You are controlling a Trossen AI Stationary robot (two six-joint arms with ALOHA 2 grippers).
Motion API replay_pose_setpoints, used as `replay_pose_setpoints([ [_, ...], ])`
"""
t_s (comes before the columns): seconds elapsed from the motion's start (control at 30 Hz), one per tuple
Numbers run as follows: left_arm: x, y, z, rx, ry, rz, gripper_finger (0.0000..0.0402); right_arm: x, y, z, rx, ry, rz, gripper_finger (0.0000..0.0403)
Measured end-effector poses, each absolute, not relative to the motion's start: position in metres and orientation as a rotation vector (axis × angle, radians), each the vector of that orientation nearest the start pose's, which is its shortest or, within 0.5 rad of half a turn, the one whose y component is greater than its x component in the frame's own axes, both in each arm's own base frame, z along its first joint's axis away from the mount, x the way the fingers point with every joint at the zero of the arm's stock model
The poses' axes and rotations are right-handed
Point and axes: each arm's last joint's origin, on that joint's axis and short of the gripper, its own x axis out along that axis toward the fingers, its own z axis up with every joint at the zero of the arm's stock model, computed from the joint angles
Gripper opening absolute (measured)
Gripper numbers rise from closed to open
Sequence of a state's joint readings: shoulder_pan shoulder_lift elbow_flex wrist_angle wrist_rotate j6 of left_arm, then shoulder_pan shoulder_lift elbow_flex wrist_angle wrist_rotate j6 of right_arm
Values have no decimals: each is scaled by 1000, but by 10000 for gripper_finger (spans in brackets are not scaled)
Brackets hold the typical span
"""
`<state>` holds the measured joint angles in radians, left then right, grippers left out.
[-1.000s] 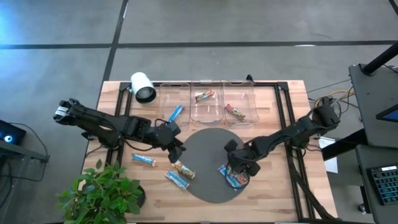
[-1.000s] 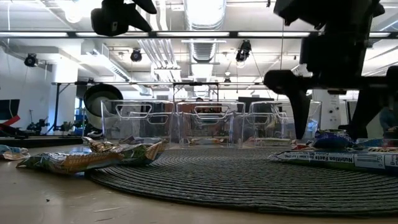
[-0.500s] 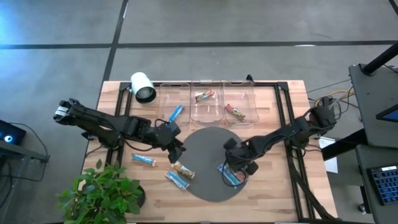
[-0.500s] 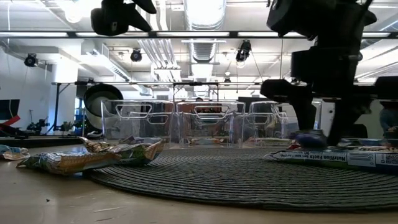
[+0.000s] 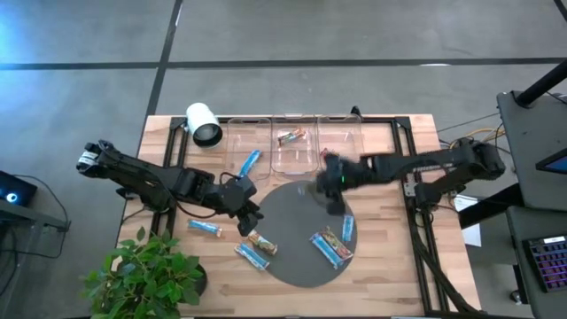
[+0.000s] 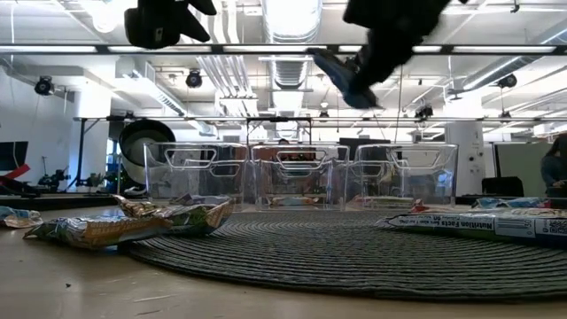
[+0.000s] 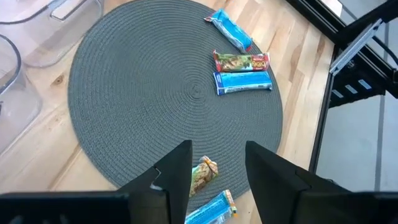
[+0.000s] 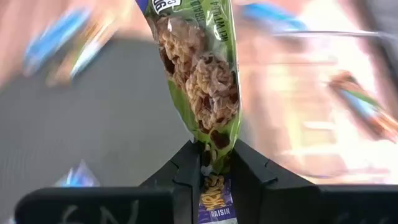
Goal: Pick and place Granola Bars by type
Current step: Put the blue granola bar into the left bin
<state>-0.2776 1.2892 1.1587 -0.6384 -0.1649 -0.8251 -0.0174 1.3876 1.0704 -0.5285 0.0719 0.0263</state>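
My right gripper (image 5: 332,182) is raised above the mat's far right part, near the bins, and is shut on a green-wrapped granola bar (image 8: 202,74). It also shows high up in the low view (image 6: 372,40). My left gripper (image 5: 251,218) hovers open and empty at the mat's left edge, above a tan-green bar (image 7: 202,175) and a blue bar (image 7: 211,208) that lie flat on the table. Three more bars, one blue (image 7: 230,31), one green-red (image 7: 241,61) and one blue (image 7: 244,81), lie flat on the round grey mat (image 5: 297,226). My right gripper pinches the green bar between its two fingers near one end (image 8: 212,158). A short purple-printed stub of the wrapper (image 8: 211,193) reaches back between them. The rest of the bar sticks out past the fingertips, lifted clear of the mat.
Three clear bins stand in a row at the far edge: the left one (image 5: 248,146) holds a blue bar, the middle one (image 5: 290,137) a tan bar. A white roll (image 5: 204,124) lies far left, a potted plant (image 5: 146,270) near left. Another blue bar (image 5: 205,228) lies left of the mat.
My right gripper has shut on a bar in the pile at the mat's near right, lifted it clear and swung quickly up and toward the far edge, toward the bins. The other bars of the pile stay on the mat. My left gripper has kept still.
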Motion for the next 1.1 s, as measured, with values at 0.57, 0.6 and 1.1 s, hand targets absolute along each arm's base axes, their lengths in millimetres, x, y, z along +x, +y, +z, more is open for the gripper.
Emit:
replay_pose_setpoints([
  [0.57,213,-88,349,-534,324,551,131,356,-106,269,837,482,-211,54],
  [0.6,210,-88,351,-537,306,556,131,366,-108,269,833,464,-201,54],
  [1.1,198,-96,356,-539,290,520,131,477,-158,243,967,563,-250,92],
])
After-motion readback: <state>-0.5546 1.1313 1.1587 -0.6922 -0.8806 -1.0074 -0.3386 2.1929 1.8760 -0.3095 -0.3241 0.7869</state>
